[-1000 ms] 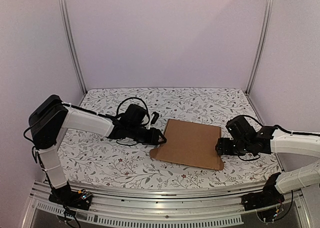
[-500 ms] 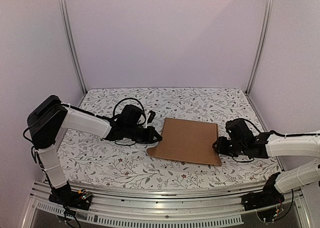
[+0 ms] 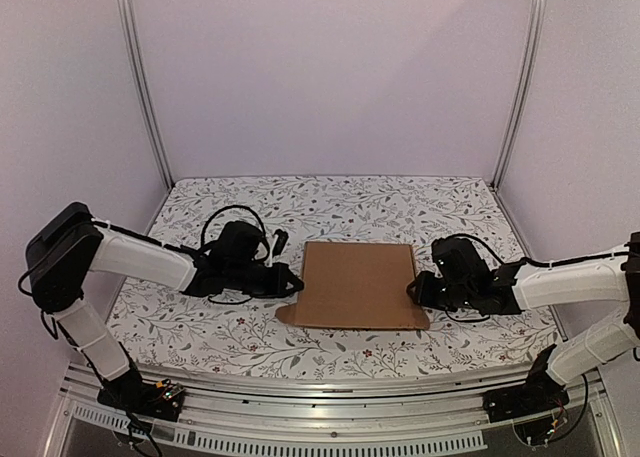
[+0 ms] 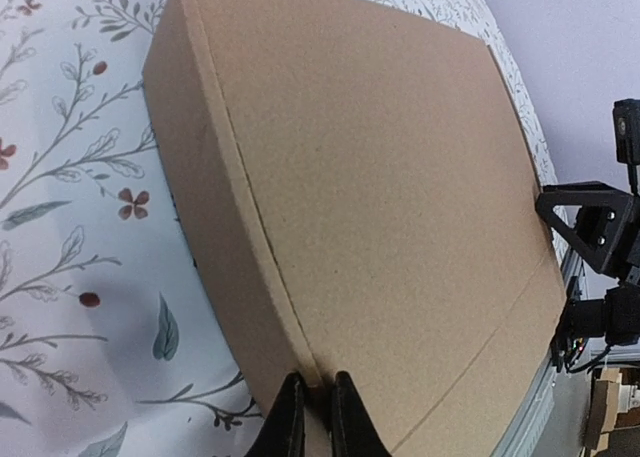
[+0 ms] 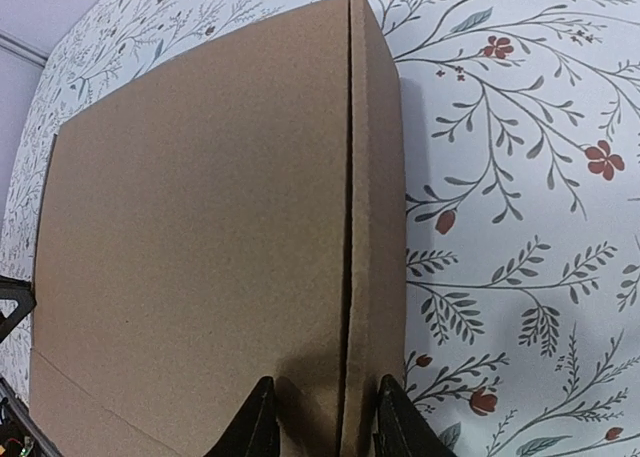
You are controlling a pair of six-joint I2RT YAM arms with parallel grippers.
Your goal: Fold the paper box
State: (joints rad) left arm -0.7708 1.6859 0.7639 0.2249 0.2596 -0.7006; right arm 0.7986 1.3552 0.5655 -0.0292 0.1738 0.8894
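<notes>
Seen from my remote station: just past the metal rail (image 3: 330, 389) at the near edge, the left arm (image 3: 140, 259) and the right arm (image 3: 560, 279) reach inward over the flower-print table (image 3: 420, 202). They meet at the paper box (image 3: 358, 282), which lies flat at the middle of the table as a plain brown rectangle. A small tab (image 3: 287, 317) pokes out at its near left corner. The left fingers (image 3: 296, 285) are pressed almost together, clamped on the box's left edge beside a fold line, as my left wrist view shows. The right fingers (image 3: 413, 289) stand a little apart, open around the box's right edge, one on the top panel and one against the narrow side strip. In the left wrist view the right arm's black fingers show at the far side of the card. Behind the box the patterned table runs back to a pale far wall (image 3: 330, 77), flanked by two metal posts (image 3: 140, 77).
</notes>
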